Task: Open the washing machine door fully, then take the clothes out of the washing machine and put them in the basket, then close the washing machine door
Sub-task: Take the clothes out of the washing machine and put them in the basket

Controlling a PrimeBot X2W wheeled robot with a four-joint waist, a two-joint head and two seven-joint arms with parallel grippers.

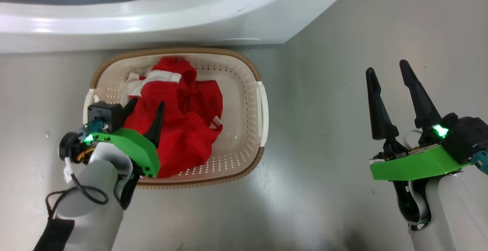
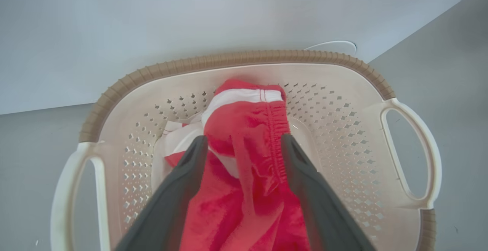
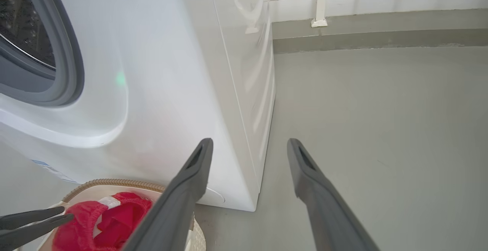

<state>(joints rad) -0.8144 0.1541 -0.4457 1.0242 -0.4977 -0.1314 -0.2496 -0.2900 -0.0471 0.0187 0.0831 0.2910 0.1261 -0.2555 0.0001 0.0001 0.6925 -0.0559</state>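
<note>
Clothes [image 1: 187, 129] are seen lying in basket [image 1: 246, 90], just in front of washer [image 1: 190, 22]. L end effector [image 1: 148, 101] is held over them, fingers apart; R end effector [image 1: 386, 66] is spread too, above floor [image 1: 324, 148].

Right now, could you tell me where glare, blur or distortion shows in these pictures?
Head view: glare streaks the washing machine front. Left wrist view: left gripper fingers blur near the lens, basket rim sharp. Right wrist view: green glint on the machine's white panel.

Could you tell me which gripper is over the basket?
The left gripper, open above the red clothes in the basket; the right gripper hangs over the floor.
</note>
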